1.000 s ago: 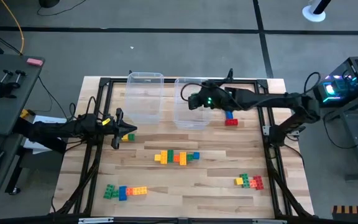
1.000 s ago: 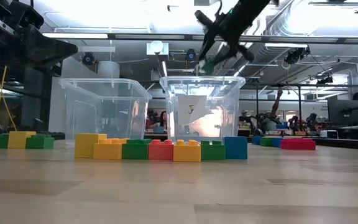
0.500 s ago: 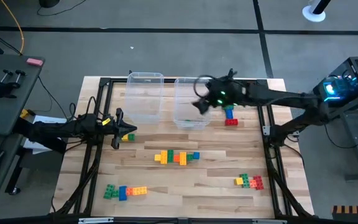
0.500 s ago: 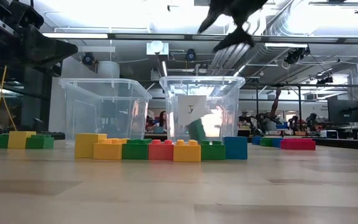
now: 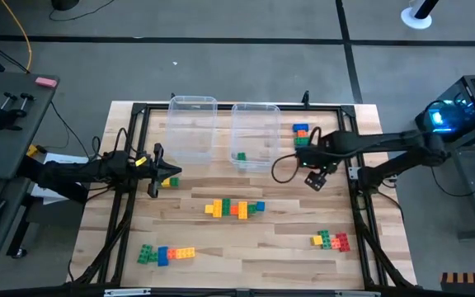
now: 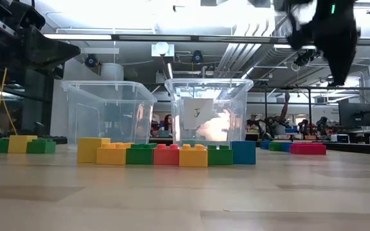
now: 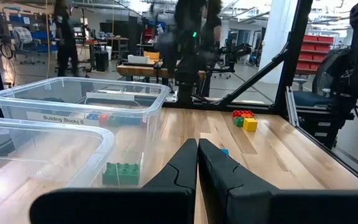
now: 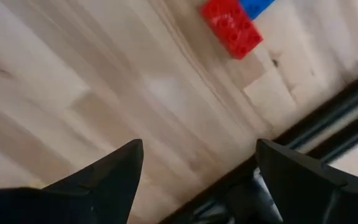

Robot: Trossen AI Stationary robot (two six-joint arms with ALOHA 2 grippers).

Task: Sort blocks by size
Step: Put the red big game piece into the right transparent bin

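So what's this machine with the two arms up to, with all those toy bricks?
It is sorting toy bricks into clear bins. One green brick already lies in the right-hand bin; the other bin looks empty. The right gripper hangs open and empty over bare table beside that bin, near a small red and blue brick stack. The left gripper waits shut at the table's left side. A long mixed row and other clusters remain unsorted.

1. High view looks straight down on the whole counter [image 5: 221,247].
2. Low view sits at counter height, facing both clear bins [image 6: 209,112].
3. Left wrist view shares those bins, close.
4. Right wrist view looks down at nearby counter boards.
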